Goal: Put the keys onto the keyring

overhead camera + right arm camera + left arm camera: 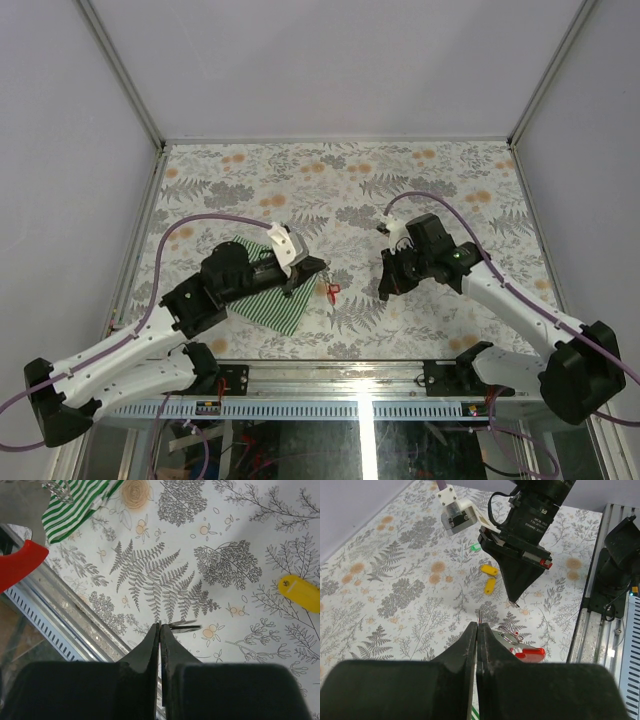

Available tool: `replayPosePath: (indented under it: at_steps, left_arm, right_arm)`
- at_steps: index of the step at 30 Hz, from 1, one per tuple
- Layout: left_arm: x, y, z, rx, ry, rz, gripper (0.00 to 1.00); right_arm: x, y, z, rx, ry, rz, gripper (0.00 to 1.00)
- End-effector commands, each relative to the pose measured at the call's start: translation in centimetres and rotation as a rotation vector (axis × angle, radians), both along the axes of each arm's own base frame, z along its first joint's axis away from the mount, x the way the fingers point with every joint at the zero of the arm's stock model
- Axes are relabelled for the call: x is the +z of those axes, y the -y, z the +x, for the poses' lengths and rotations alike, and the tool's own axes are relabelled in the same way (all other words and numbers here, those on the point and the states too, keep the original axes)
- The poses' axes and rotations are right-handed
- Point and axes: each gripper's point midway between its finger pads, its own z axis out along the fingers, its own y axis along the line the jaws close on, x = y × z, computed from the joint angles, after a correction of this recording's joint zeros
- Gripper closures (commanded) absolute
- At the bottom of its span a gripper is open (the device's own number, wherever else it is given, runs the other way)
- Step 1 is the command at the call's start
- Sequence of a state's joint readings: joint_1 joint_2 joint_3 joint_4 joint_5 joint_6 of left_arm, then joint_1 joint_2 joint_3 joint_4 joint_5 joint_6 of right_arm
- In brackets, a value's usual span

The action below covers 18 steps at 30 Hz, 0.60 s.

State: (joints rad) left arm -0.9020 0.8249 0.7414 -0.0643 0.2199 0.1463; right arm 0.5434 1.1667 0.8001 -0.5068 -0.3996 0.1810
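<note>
My left gripper [478,625] is shut on a thin wire loop of the keyring [512,637]. The keyring's grey plate and red tag [530,653] hang just right of the fingertips. From above, the left gripper [312,268] is over the edge of a striped cloth, with the red tag [331,291] below its tip. My right gripper [160,625] is shut, and a thin dark metal piece [185,626] sticks out sideways at its tips. It points down at the table [515,600] a short way beyond the keyring. Two yellow keys [489,570] [490,585] lie on the table behind it. One yellow key [299,593] also appears in the right wrist view.
A green-and-white striped cloth [262,295] lies under the left arm. A small green piece [474,546] rests further back on the floral tabletop [340,180]. A metal rail [350,372] runs along the near edge, and grey walls close in the sides and back.
</note>
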Motion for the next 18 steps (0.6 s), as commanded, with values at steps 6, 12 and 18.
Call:
replayPosePath:
  at_steps: [6,12,18]
  left_arm:
    - [4.8,-0.1,-1.0,-0.052,0.172,-0.205,1.00]
    - [8.0,-0.9,-1.2,-0.038,0.312,-0.314,1.00]
    - [10.7,-0.8,-1.3,-0.046,0.397,-0.371,1.00]
  right_arm:
    - [9.8,-3.3,-0.5,0.262,0.376,0.300,1.00]
    - [15.5,-4.1,-1.1,0.360,0.567,0.416,1.00]
    - [21.1,-4.9,-2.1,0.455,0.681,0.513,1.00]
